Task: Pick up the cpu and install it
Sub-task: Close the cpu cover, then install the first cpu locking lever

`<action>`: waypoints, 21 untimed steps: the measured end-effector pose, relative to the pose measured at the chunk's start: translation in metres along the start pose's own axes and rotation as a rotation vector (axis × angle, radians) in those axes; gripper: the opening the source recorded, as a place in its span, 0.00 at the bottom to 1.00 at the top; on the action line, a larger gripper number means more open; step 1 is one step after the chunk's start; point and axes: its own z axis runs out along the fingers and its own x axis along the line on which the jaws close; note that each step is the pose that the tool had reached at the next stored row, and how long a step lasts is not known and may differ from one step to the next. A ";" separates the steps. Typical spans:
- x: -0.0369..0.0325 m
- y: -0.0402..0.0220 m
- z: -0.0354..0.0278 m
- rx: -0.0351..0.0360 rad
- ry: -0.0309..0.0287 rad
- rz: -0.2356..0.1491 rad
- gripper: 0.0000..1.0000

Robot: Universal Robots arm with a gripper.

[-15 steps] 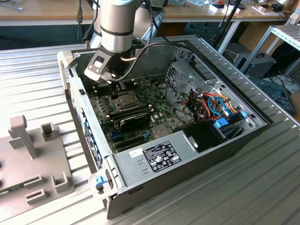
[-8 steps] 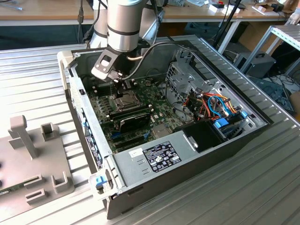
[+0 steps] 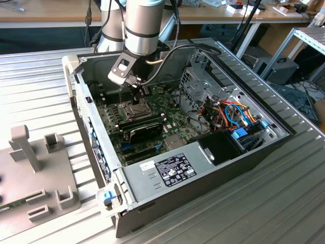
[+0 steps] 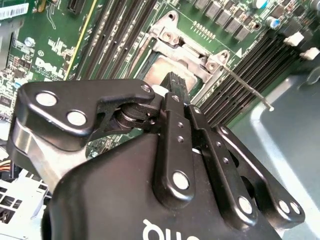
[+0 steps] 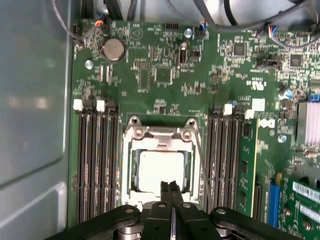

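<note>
A big black and grey metal computer box (image 3: 218, 175) lies open on the ribbed silver metal bench (image 3: 284, 208). The grey robot arm (image 3: 144, 25) reaches down into the box. Inside lies a flat green board (image 5: 165, 75) full of tiny parts. The cpu (image 5: 159, 169) is a small flat square chip with a shiny silver-grey top. It sits inside a square silver metal frame (image 5: 160, 132) in the middle part of the green board. Rows of long black slots (image 5: 97, 160) run along both sides of the frame, and a thin wire lever (image 5: 201, 160) lies along one side of it. The black metal claw (image 5: 170, 186) hangs right over one edge of the cpu. Its two fingers are pressed tight together, with nothing between them. In the second wrist view the claw (image 4: 175, 79) points its tip down at the cpu (image 4: 167, 67). I cannot tell if the tip touches the cpu.
</note>
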 end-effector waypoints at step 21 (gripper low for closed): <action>0.0002 -0.0042 0.0000 -0.0001 0.0000 0.000 0.11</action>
